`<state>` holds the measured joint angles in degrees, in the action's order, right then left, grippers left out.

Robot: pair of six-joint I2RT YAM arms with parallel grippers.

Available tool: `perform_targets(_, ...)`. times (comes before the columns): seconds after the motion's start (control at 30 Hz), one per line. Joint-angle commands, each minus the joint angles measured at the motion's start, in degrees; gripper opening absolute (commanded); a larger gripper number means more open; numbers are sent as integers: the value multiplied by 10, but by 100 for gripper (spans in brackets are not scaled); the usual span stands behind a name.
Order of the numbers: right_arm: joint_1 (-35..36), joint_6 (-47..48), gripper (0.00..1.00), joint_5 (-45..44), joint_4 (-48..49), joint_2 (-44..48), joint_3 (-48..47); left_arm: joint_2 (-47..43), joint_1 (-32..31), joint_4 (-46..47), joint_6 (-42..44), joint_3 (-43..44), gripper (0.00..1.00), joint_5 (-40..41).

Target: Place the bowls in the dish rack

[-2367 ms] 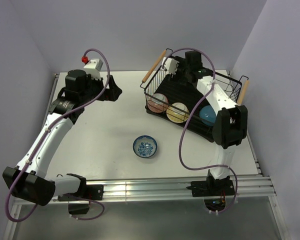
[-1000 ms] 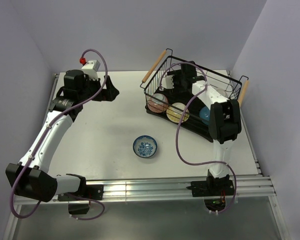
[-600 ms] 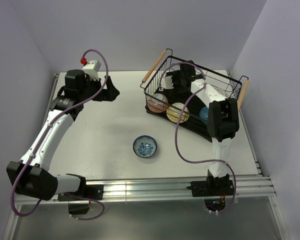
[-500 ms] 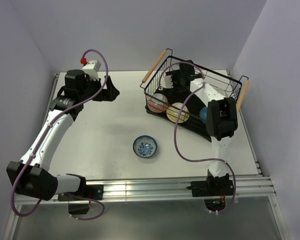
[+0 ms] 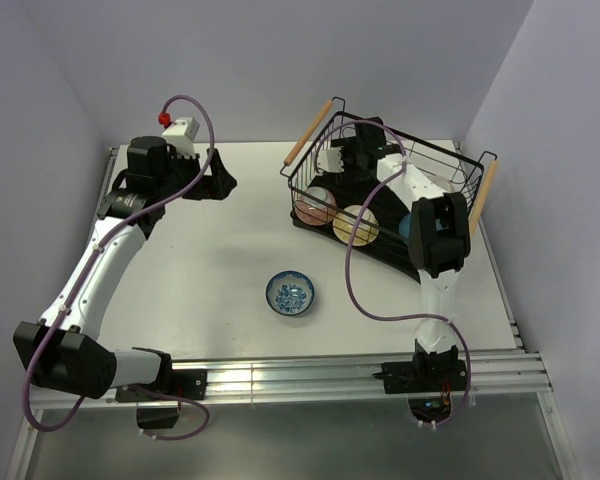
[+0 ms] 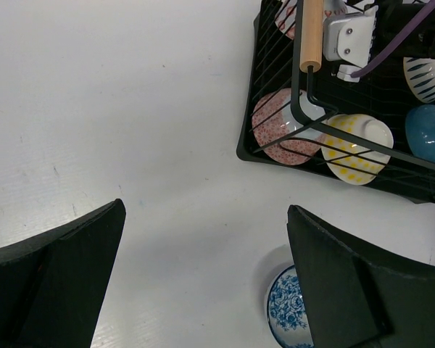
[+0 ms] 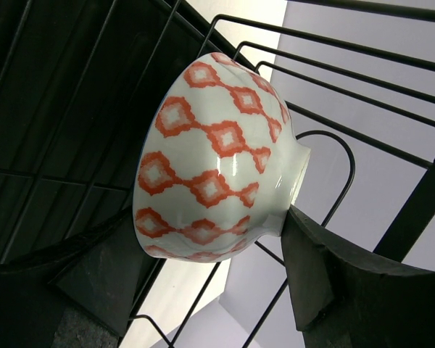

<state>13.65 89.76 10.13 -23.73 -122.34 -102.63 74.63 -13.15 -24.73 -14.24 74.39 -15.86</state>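
The dish rack [image 5: 450, 162] stands at the back right, a black wire basket with wooden handles. My right gripper [image 5: 334, 160] reaches into its far left corner, shut on a white bowl with orange diamonds [image 7: 210, 152]. That bowl is tilted on its side against the rack's wires [image 7: 333, 51], with one finger [image 7: 326, 268] at its foot. A pink bowl [image 5: 315, 205], a yellow bowl [image 5: 358, 224] and a blue bowl [image 5: 410, 228] sit in the rack. On the table lies a blue-patterned bowl [image 5: 290, 293]. My left gripper [image 5: 218, 182] hovers open at the back left, with nothing in it.
In the left wrist view the open left gripper [image 6: 203, 239] frames bare table, and the blue-patterned bowl [image 6: 284, 308] peeks from behind its right finger. A striped bowl [image 6: 428, 76] also sits in the rack [image 6: 270, 51]. Walls close in behind and on both sides.
My right arm has swung left and lowered the orange-diamond bowl into the rack's far left corner. The left arm has barely shifted.
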Motion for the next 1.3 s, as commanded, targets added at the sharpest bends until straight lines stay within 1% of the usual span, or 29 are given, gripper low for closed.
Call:
perform_targets(0.0,10,12,20,11,-11,25,0,2,2,8,5,25,99,-15)
perform_targets(0.1,12,19,24,9,2,33,15,1,3,8,7,27,100,-13)
perform_targets(0.13,13,21,29,6,6,33,23,2,3,7,10,27,99,-12)
perform_targets(0.23,14,23,38,3,10,35,27,2,4,3,12,32,100,-11)
perform_targets(0.27,14,21,43,4,10,36,27,2,5,2,12,34,99,-12)
perform_targets(0.3,15,21,46,2,9,36,27,2,6,2,13,35,100,-11)
perform_targets(0.37,16,17,51,4,7,39,26,2,6,2,14,35,100,-13)
perform_targets(0.5,18,17,57,8,-8,41,19,2,7,3,14,35,99,-15)
perform_targets(0.53,18,17,61,8,-11,43,16,2,8,2,14,35,99,-14)
perform_targets(0.6,17,17,65,9,-12,45,18,1,8,2,14,35,99,-15)
perform_targets(0.63,18,17,75,8,-13,47,19,1,8,2,15,35,99,-14)
perform_targets(0.67,18,14,78,6,-12,49,18,0,8,1,15,36,100,-14)
perform_targets(0.7,19,13,84,6,-13,50,19,-1,8,1,15,36,99,-14)
perform_targets(0.73,19,11,87,3,-13,50,18,-1,8,1,14,37,100,-15)
perform_targets(0.8,19,9,88,2,-15,49,18,2,8,-4,12,39,100,-15)
perform_targets(0.83,20,8,92,1,-14,49,18,2,8,-6,11,41,99,-16)
perform_targets(1.1,23,-5,99,4,-23,54,9,-5,11,-8,14,37,99,-19)
perform_targets(1.27,23,-17,100,4,-45,55,-3,3,12,-21,11,49,99,-22)
